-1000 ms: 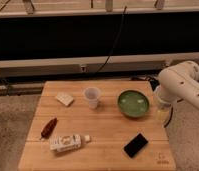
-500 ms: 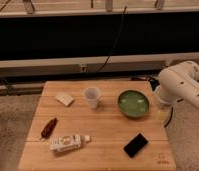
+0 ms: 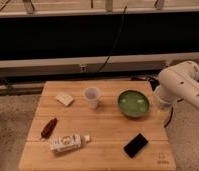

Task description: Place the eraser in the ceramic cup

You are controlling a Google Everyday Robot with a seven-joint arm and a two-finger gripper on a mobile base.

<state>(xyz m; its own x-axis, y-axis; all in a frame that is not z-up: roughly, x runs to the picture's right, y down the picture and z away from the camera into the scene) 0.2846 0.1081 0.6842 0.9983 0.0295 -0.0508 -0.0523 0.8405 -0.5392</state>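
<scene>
The eraser [image 3: 136, 145], a flat black block, lies on the wooden table [image 3: 103, 127] near its front right corner. The ceramic cup [image 3: 92, 97], small, white and tapered, stands upright at the back middle of the table. My white arm [image 3: 184, 87] comes in from the right. My gripper [image 3: 162, 111] hangs down at the table's right edge, beside the green bowl, behind and to the right of the eraser and well right of the cup. It holds nothing that I can see.
A round green bowl [image 3: 133, 103] sits between the cup and my gripper. A small white block [image 3: 64, 99] lies at the back left. A brown oblong item [image 3: 48, 127] and a pale bottle lying on its side [image 3: 68, 142] are at the front left. A dark wall with a cable stands behind.
</scene>
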